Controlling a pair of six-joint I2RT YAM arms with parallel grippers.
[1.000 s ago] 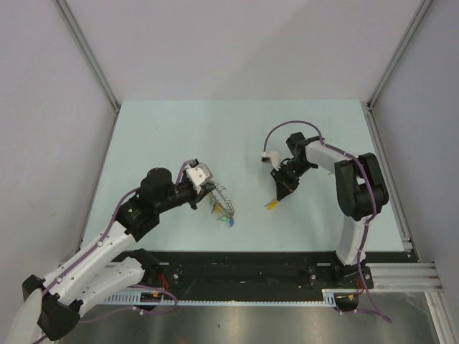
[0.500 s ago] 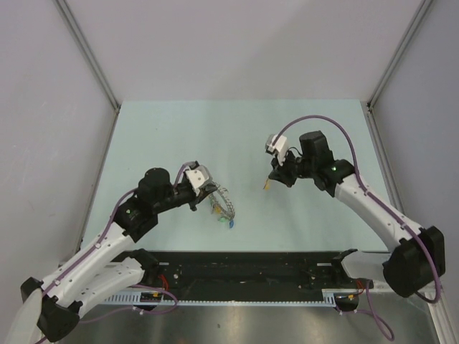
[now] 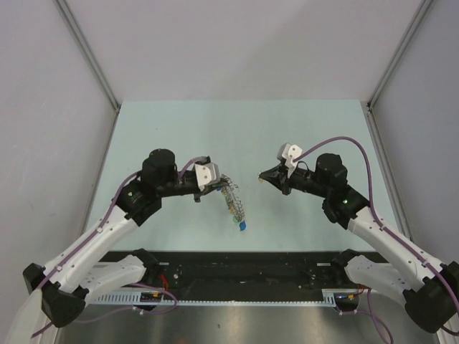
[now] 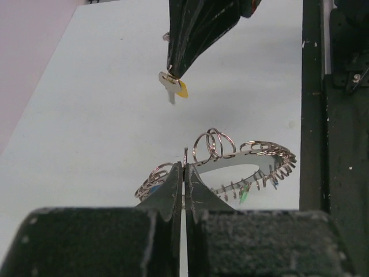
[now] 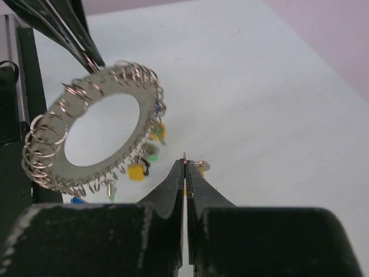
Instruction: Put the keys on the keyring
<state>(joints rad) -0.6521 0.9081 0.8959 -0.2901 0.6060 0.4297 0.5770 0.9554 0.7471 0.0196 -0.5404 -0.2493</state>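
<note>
right hand (image 3: pixel 264 177) swung toward keyring (image 5: pixel 55 124) | pinches yellow key (image 4: pixel 174 86), mostly hidden | left hand (image 4: pixel 184 173) clamps keyring

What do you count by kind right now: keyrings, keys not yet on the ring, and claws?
Keyring: 1, held in the left claw
Keys off the ring: 1, the yellow-headed key, pinched in the right claw
Claws: 2, both shut
Total: 4

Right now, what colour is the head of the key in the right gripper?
Yellow. The key shows best in the left wrist view.
</note>
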